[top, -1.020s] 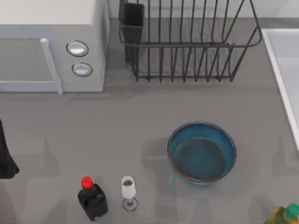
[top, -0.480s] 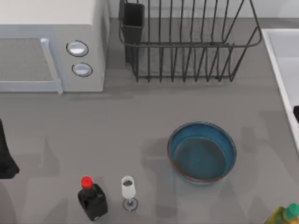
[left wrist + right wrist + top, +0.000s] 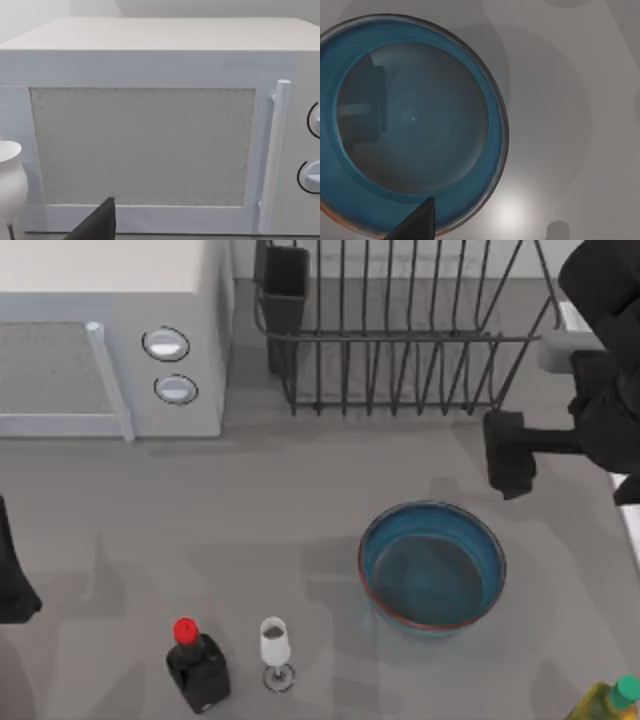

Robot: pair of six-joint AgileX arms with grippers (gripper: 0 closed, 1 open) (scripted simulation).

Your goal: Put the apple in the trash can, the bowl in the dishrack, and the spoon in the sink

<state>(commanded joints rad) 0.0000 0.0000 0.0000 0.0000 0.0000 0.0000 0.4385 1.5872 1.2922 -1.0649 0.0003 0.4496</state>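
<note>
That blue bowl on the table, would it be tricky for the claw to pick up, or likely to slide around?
The bowl looks glazed and glossy, so its wall is probably slippery; gripping over the thin reddish rim seems safest. It is wide and low, sitting flat, so a nudge would likely slide it rather than tip it. It looks rigid, possibly breakable. The right gripper hangs above the table between bowl and dishrack.

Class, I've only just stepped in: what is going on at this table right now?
The right arm is reaching in from the top view's right side, its hand above the table between the dishrack and the blue bowl. It holds nothing, and its wrist camera looks down into the bowl. The bowl sits empty on the table, not yet in the dishrack. The left arm is parked at the left edge, facing the microwave. A black bottle and a small glass stand near the front.
</note>
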